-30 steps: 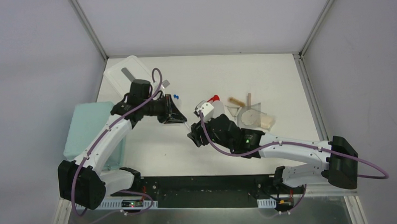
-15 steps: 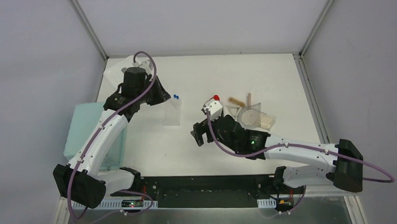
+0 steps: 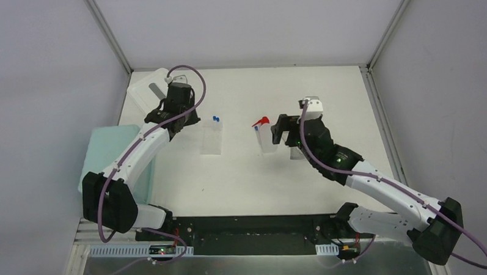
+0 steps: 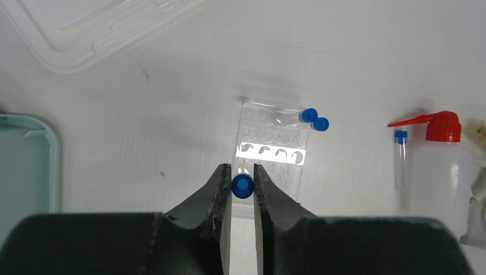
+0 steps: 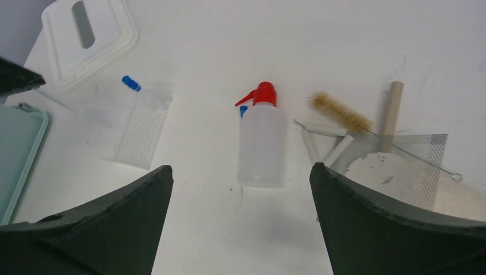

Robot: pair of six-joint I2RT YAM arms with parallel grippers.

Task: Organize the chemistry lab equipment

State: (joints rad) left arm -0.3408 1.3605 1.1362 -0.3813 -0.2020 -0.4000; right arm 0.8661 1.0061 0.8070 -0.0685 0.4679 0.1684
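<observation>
My left gripper (image 4: 242,169) is shut on a small blue-capped tube (image 4: 242,187), held at a slant with its cap towards the camera. It hangs by the near left edge of the clear tube rack (image 4: 272,154) (image 3: 212,138). Two more blue-capped tubes (image 4: 312,119) sit at the rack's far end. The white squeeze bottle (image 3: 267,140) (image 5: 262,146) with red spout lies on its side, with another tube (image 4: 400,157) beside it. My right gripper (image 5: 240,172) (image 3: 280,130) is open and empty, just right of the bottle. I cannot make out the funnel.
A white lid lies at the back left. The pale teal bin (image 3: 107,157) stands at the left edge. A bristle brush (image 5: 341,112), a wooden handle (image 5: 391,114), white rods and wire mesh (image 5: 418,154) lie right of the bottle.
My right gripper has opened, let go of the tube and drawn back to the right. The left gripper moved back and left, away from over the rack, still shut on its tube.
</observation>
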